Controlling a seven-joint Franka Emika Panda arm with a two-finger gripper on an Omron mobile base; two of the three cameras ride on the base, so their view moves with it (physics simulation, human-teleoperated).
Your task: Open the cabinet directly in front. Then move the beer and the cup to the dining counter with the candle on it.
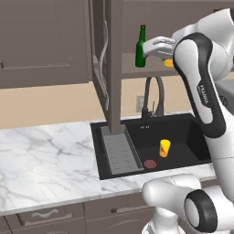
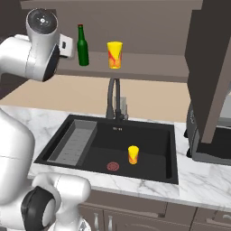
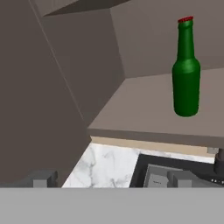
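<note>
The cabinet stands open, its left door [image 1: 109,68] swung out edge-on and its right door [image 2: 211,67] swung out at the right. On its lower shelf [image 2: 144,67] the beer [image 1: 140,47] [image 2: 82,46] [image 3: 186,70] stands upright, a slim green bottle with a red cap. The cup [image 2: 114,55], yellow with orange-red, stands on the shelf a little right of the beer. My gripper [image 1: 153,47] [image 3: 109,179] is open at shelf height, just in front of the beer and apart from it, with nothing between its fingers. The dining counter and the candle are out of view.
Below the cabinet a black sink [image 1: 183,125] [image 2: 149,131] with a tall faucet [image 1: 154,93] [image 2: 113,97] is set in a marble counter [image 1: 45,155]. A second small yellow cup [image 1: 164,148] [image 2: 132,154] stands in the basin. A dark appliance [image 2: 205,140] sits on the counter at right.
</note>
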